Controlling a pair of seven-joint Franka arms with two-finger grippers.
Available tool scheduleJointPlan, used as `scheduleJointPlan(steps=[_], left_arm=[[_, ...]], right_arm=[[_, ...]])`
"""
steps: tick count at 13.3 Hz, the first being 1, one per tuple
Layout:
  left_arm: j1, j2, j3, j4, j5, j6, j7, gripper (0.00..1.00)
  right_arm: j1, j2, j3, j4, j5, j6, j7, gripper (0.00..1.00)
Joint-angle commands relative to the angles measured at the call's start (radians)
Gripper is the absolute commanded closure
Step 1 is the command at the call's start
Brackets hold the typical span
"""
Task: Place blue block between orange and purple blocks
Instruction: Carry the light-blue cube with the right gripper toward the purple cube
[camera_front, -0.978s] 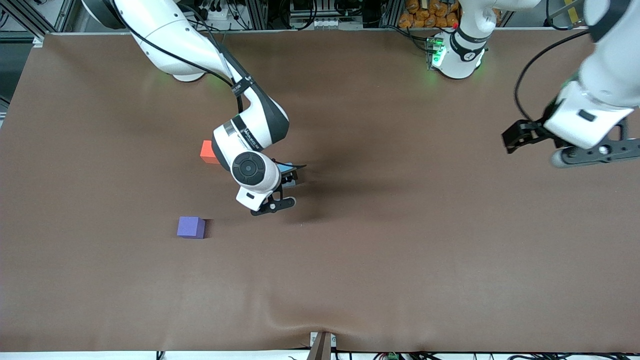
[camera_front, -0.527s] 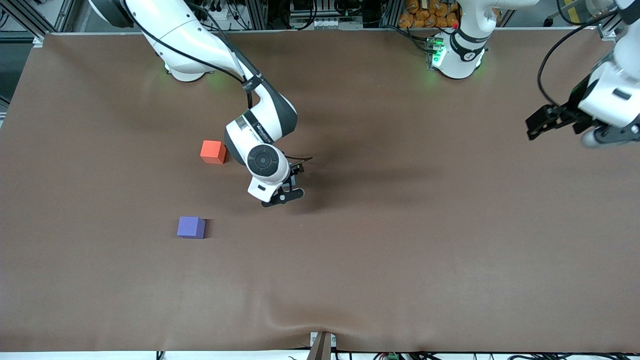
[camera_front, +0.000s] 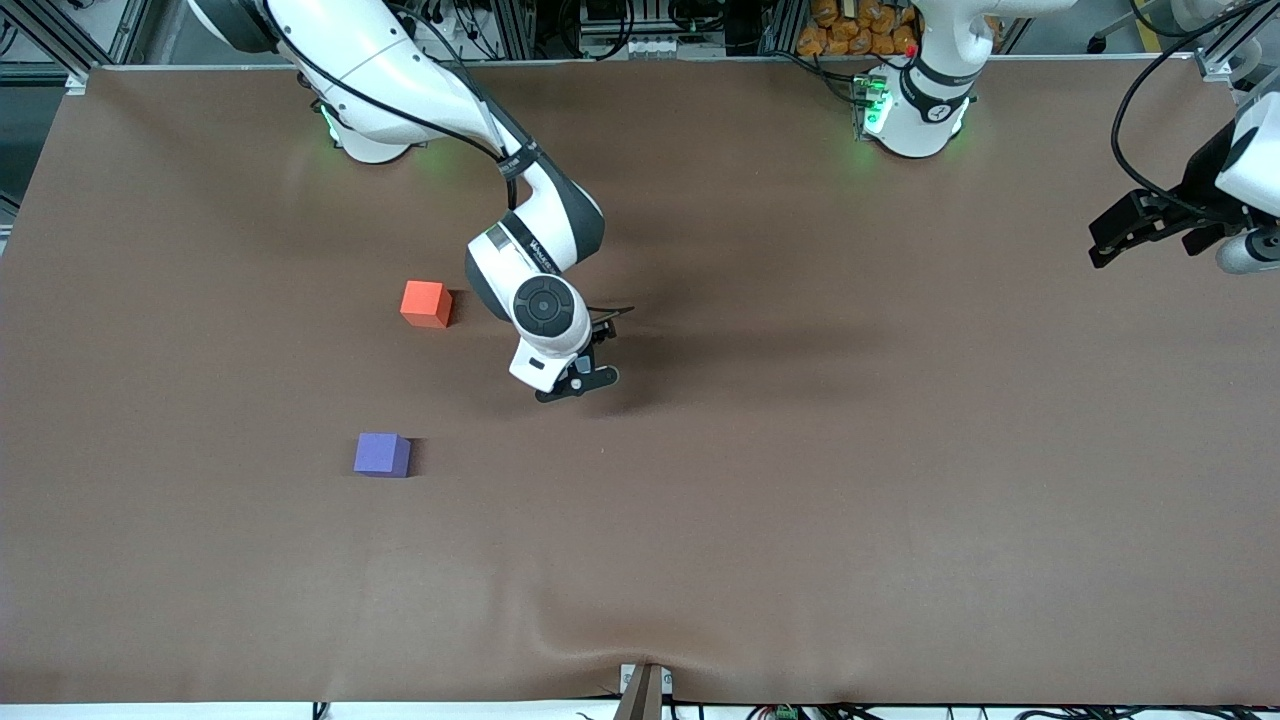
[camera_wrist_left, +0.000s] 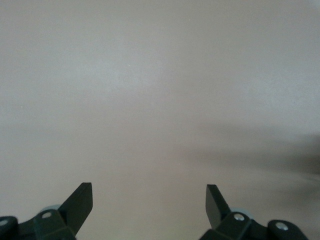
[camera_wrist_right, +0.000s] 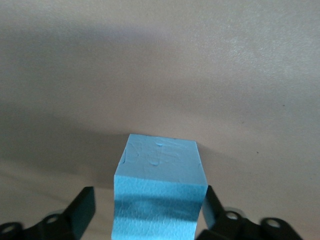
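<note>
The blue block (camera_wrist_right: 159, 192) stands on the brown table between the fingers of my right gripper (camera_wrist_right: 147, 197). One finger stands a little off it and the other is close against its side, so the gripper is open. In the front view the right hand (camera_front: 598, 340) hides the block. The orange block (camera_front: 425, 303) lies beside the hand, toward the right arm's end. The purple block (camera_front: 381, 454) lies nearer the front camera than the orange one. My left gripper (camera_front: 1150, 225) waits open and empty over the table's edge at the left arm's end; it also shows in the left wrist view (camera_wrist_left: 149, 192).
The brown table cover (camera_front: 800, 480) has a wrinkle at its front edge near a small bracket (camera_front: 645, 690). Both arm bases (camera_front: 915, 110) stand along the back edge.
The right hand has shifted toward the left arm's end and slightly away from the front camera, uncovering the orange block. The left arm has drawn back toward its end of the table.
</note>
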Motion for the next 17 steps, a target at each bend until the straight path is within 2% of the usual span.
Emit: scheduleJointPlan(steps=[1, 2, 3, 6, 8, 10, 12, 14, 17], left_arm=[[0.01, 0.031, -0.003, 0.05, -0.005, -0.027, 0.02, 0.0], [0.011, 0.033, -0.002, 0.05, -0.002, -0.027, 0.02, 0.0], [0.01, 0.033, -0.002, 0.05, 0.001, -0.027, 0.014, 0.0], [0.017, 0.028, -0.002, 0.039, 0.001, -0.032, 0.0, 0.0], [0.082, 0.034, -0.003, 0.044, -0.013, -0.022, 0.02, 0.0], [0.083, 0.033, -0.003, 0.039, -0.011, -0.021, 0.02, 0.0], [0.082, 0.033, -0.003, 0.039, -0.002, -0.024, 0.029, 0.0], [0.082, 0.023, -0.006, 0.033, -0.002, -0.027, 0.018, 0.0], [0.082, 0.001, -0.011, 0.012, -0.011, -0.027, -0.02, 0.0]], right_arm=[[0.009, -0.018, -0.01, -0.022, -0.038, 0.024, 0.028, 0.92], [-0.001, -0.025, -0.01, -0.02, -0.04, 0.015, 0.027, 1.0], [-0.014, -0.038, -0.01, -0.018, -0.04, -0.002, 0.022, 1.0], [-0.139, -0.128, -0.007, 0.011, -0.038, -0.172, -0.027, 1.0], [-0.297, -0.174, -0.007, 0.009, -0.037, -0.252, -0.212, 1.0], [-0.407, -0.179, -0.008, 0.003, -0.035, -0.289, -0.315, 1.0], [-0.458, -0.174, -0.008, -0.021, -0.034, -0.286, -0.287, 1.0], [-0.465, -0.173, -0.007, -0.041, -0.029, -0.288, -0.144, 1.0], [-0.463, -0.171, -0.007, -0.095, -0.026, -0.234, -0.085, 1.0]])
